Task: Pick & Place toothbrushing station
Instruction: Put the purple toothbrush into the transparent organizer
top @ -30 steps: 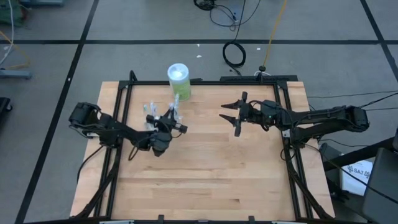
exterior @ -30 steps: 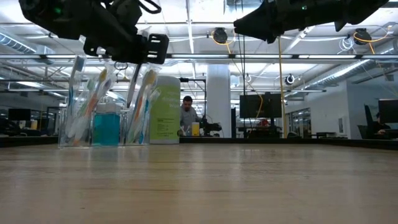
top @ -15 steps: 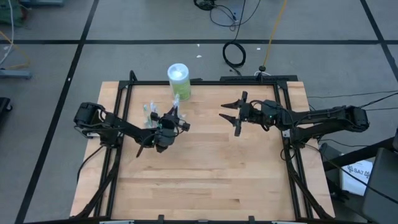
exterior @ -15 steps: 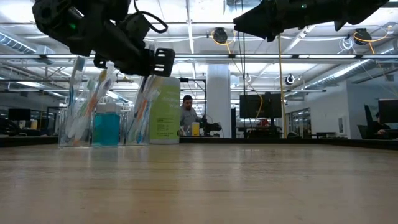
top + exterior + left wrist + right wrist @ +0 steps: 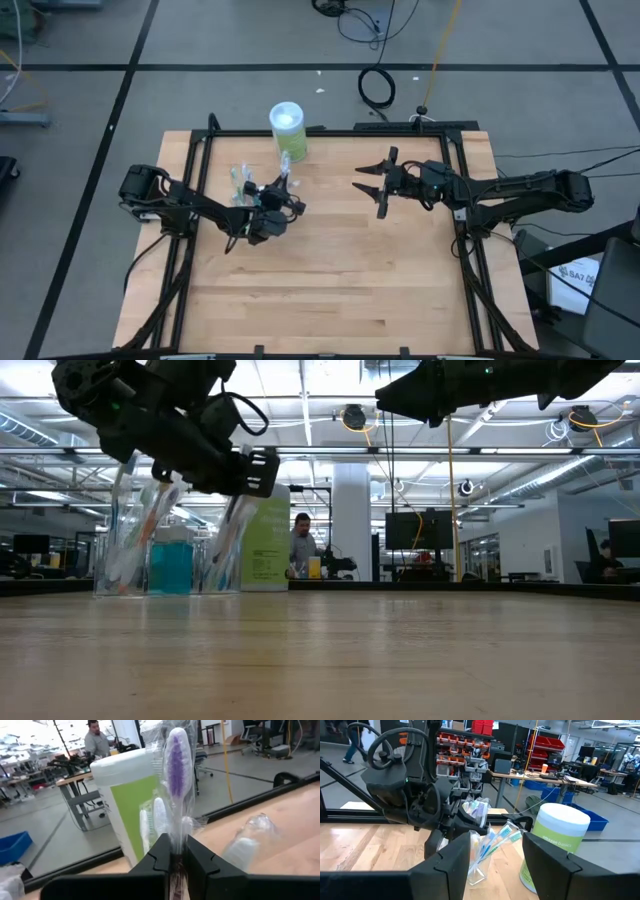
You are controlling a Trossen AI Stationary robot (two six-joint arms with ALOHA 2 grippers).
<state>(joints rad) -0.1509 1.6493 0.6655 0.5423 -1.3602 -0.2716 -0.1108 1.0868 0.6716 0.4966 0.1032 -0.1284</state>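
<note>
the left gripper point(image 5: 178, 857) is clamped on one wrapped toothbrush point(image 5: 176, 785), its fingers pressed together around the upper part of the handle, just below the neck. in the left wrist view the brush's long axis stands upright across the fingertips, with the purple bristle head at the top end pointing up. the gripper hangs above the wood, just beside the clear cups point(image 5: 167, 565) on their right side, in the far-left part of the table point(image 5: 340, 290).

the two clear cups stand upright on the table, near the green container, and hold the remaining toothbrushes point(image 5: 492, 842), which lean outward with their heads up. a bottle of blue liquid point(image 5: 171, 565) stands between the cups.

the right gripper point(image 5: 372, 186) hovers well apart, over the far-right part of the table, its fingers spread with nothing between them, pointing toward the cups.

in the room beyond the table a person point(image 5: 300, 547) shows.
</note>
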